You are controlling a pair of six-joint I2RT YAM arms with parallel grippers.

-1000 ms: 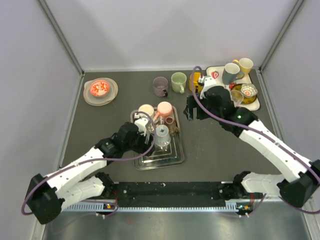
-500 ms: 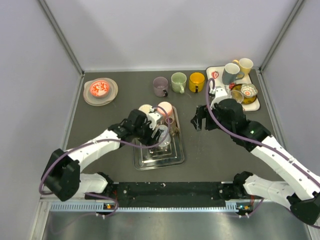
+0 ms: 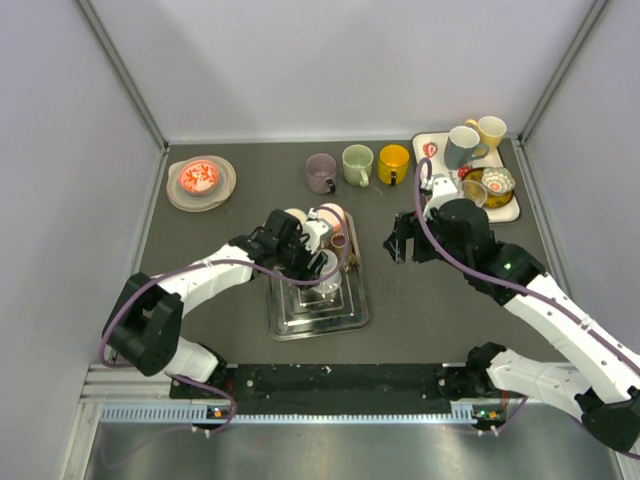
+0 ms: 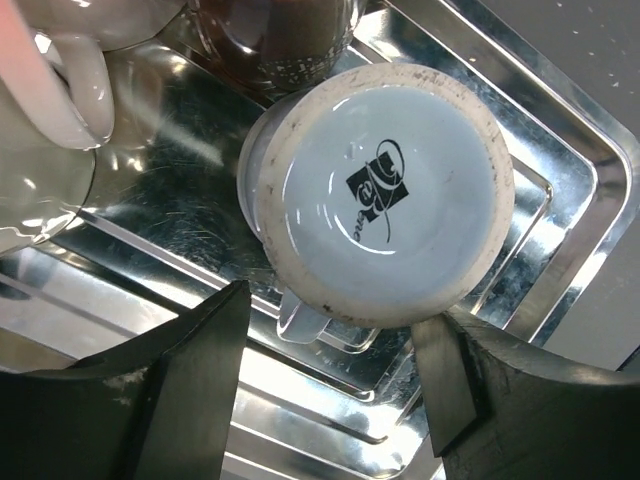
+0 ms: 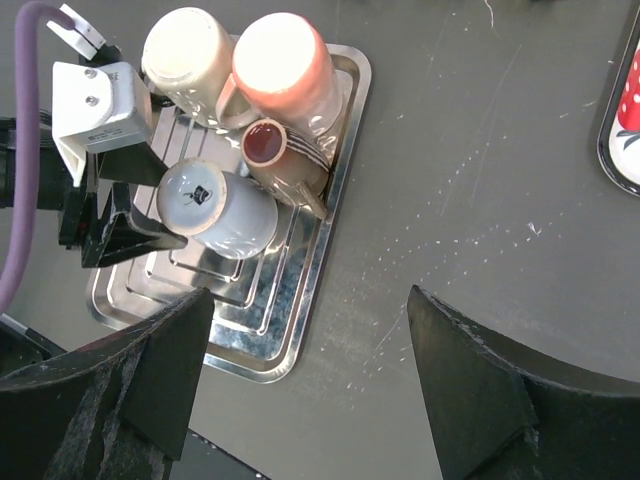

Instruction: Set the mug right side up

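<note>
A pale blue-white mug (image 3: 325,270) stands upside down on a steel tray (image 3: 345,310). The left wrist view shows its base with a black logo (image 4: 375,195) and the handle stub pointing toward the gripper. My left gripper (image 4: 335,340) is open just above the mug. Its jaws stand either side of the mug's near edge and handle, as the right wrist view (image 5: 120,200) also shows. My right gripper (image 3: 400,240) is open and empty, hovering over the table right of the tray (image 5: 300,330).
The tray also holds an upturned cream mug (image 3: 292,218), an upturned pink mug (image 3: 331,215) and a brown mug (image 3: 339,242). Purple (image 3: 320,172), green (image 3: 356,163) and yellow (image 3: 393,163) mugs stand behind. A white tray (image 3: 505,210) of crockery is back right and a plate (image 3: 200,182) back left.
My left gripper has reached further over the tray and now straddles the pale mug. My right gripper has pulled back from the yellow mug and hovers right of the tray.
</note>
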